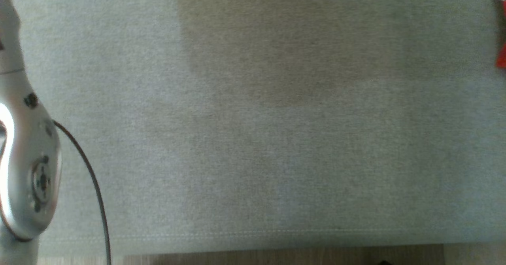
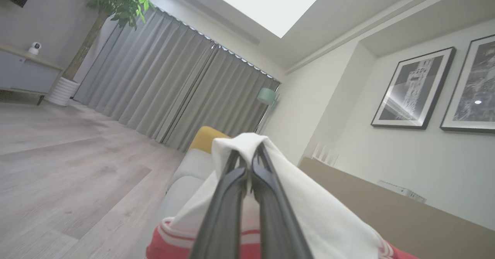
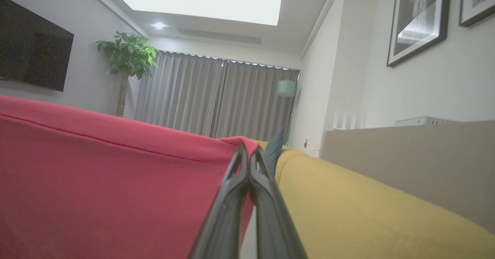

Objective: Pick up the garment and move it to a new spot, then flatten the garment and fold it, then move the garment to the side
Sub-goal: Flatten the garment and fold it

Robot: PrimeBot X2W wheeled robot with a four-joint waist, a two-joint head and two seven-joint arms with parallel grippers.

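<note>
Head view: grey woven upholstery (image 1: 276, 138) spreads below me, with a strip of wood floor (image 1: 276, 255) along the bottom edge. My pale left forearm (image 1: 27, 158) stands at the left edge, a thin dark cable (image 1: 93, 182) curving down beside it. A red-and-white scrap (image 1: 500, 55) sits at the upper right edge; too little of it shows to say what part of what. Left wrist view: left gripper (image 2: 248, 150) is clamped tight on the red knit garment with a white panel and white stripes (image 2: 317, 205). The white cloth folds over the fingertips and falls away on both sides, with the red striped band lying low beside the fingers. Behind it are grey pleated curtains (image 2: 162, 81), a pale wooden floor (image 2: 69, 166) and two black-framed prints (image 2: 413, 89) on the wall. Right wrist view: right gripper (image 3: 248, 149) is likewise pinched closed, on a corner of the garment's red cloth, which stretches off to that view's left as a broad taut sheet with one seam line. A yellow sofa cushion (image 3: 367, 205) lies just beside the fingers. A teal cushion (image 3: 275, 150) is beyond the tips.
</note>
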